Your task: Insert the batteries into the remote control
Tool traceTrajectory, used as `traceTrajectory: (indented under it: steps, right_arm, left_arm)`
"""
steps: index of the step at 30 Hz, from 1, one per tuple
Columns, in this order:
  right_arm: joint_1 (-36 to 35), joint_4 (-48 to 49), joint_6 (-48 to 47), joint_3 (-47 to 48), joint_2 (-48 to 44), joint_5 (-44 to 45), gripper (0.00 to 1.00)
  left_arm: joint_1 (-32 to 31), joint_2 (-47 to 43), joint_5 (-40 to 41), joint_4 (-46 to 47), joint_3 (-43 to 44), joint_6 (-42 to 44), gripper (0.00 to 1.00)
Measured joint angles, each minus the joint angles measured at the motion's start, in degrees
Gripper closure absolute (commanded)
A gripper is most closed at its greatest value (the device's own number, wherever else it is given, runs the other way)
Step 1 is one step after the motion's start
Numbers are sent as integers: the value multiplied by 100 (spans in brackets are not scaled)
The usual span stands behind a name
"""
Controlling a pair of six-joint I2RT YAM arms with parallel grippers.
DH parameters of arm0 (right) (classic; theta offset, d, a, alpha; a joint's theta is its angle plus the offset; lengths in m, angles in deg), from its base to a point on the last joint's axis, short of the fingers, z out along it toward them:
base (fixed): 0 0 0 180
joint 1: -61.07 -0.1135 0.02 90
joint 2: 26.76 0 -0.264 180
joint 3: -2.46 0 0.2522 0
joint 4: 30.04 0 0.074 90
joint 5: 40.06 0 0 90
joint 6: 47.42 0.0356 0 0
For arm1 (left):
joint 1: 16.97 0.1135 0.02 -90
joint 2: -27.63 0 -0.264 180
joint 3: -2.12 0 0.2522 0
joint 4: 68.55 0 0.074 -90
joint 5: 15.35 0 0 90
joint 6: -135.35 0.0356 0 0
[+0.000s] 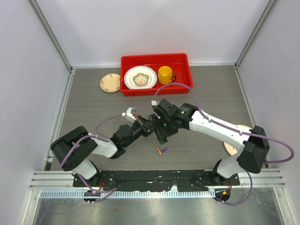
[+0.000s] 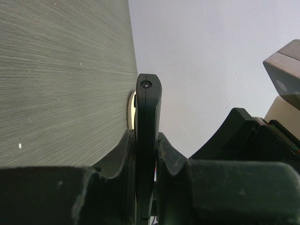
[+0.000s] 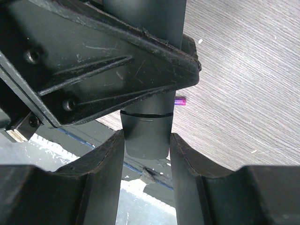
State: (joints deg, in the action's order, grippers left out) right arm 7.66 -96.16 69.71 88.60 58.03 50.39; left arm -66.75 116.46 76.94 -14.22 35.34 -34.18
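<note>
Over grey counter (image 1: 93, 108), clamps remote control (image 2: 147, 122) edgewise in left tool (image 2: 145, 140), grips its end with right tool (image 3: 146, 137); batteries (image 1: 162, 150) loose below. Risks wrenching or dropping it through uneven pull.

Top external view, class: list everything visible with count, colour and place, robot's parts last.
remote control: one, black, centre, held up
batteries: two seen, orange and purple, on the table near it
tray: one, red, far centre
plate: one, white patterned, in the tray
mug: one, yellow, in the tray
saucer: one, beige, left of the tray
disc: one, pale, right side of the table
left gripper: one, black, shut on the remote control
right gripper: one, black, shut on the remote control
</note>
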Motion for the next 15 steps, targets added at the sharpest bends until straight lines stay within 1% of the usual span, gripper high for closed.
traceTrajectory:
  steps: [15]
  right_arm:
    - [358, -85, -162, 114, 0, -382, 99]
  left_arm:
    - [-52, 0, 162, -24, 120, 52, 100]
